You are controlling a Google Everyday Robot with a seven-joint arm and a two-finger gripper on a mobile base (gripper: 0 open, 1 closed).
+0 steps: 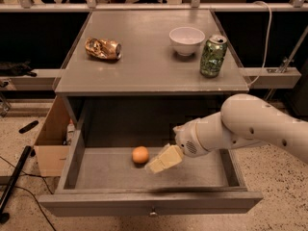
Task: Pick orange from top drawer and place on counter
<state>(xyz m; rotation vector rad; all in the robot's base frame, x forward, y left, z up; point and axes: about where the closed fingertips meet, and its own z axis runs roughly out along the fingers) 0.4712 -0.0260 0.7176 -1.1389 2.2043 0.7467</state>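
The orange (140, 155) lies on the floor of the open top drawer (149, 200), left of its middle. My gripper (162, 160) hangs inside the drawer just to the right of the orange, its cream fingertips pointing left and down toward it, close but apart from it. The white arm reaches in from the right. The counter (144, 57) is the grey top above the drawer.
On the counter stand a crushed gold-brown can (103, 48) at the left, a white bowl (186, 40) and a green can (213, 56) at the right. A cardboard box (52, 138) sits left of the drawer. Cables lie on the floor.
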